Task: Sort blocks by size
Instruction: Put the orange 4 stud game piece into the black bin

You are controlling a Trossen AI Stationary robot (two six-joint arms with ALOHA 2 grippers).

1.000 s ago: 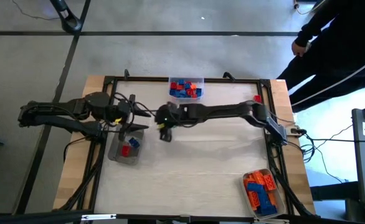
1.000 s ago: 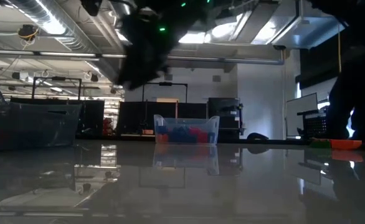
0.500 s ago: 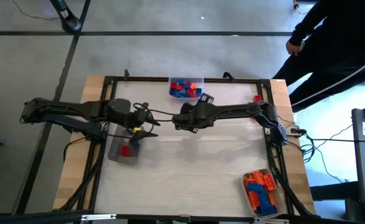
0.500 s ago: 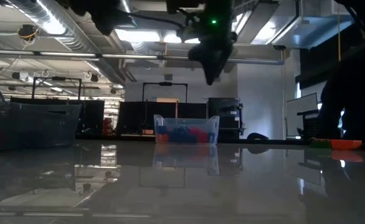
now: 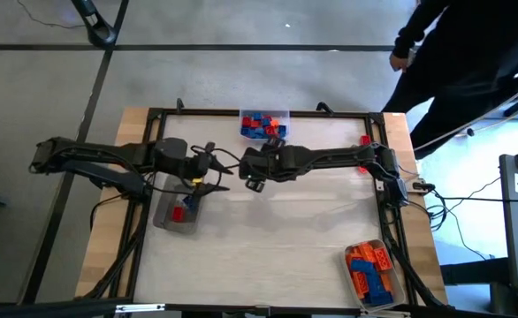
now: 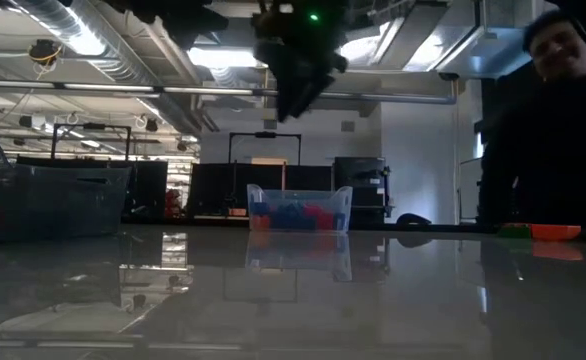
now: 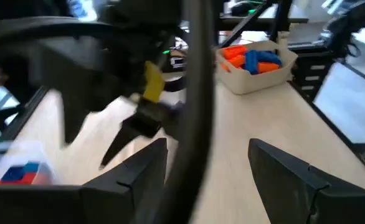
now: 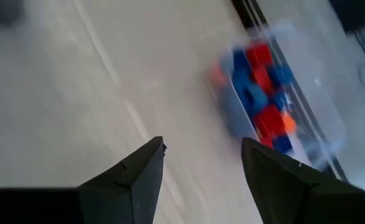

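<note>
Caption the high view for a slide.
Both open, empty grippers, left gripper and right gripper, meet mid-table between three trays of blocks.

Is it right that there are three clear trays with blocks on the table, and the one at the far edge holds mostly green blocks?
Not quite. Three trays, yes, but the high view shows the far-edge tray holds mostly blue and red blocks, not green.

Overhead view evenly lit; low view backlit, glossy table (image 6: 293,290) reflecting; wrist views motion-blurred.
</note>
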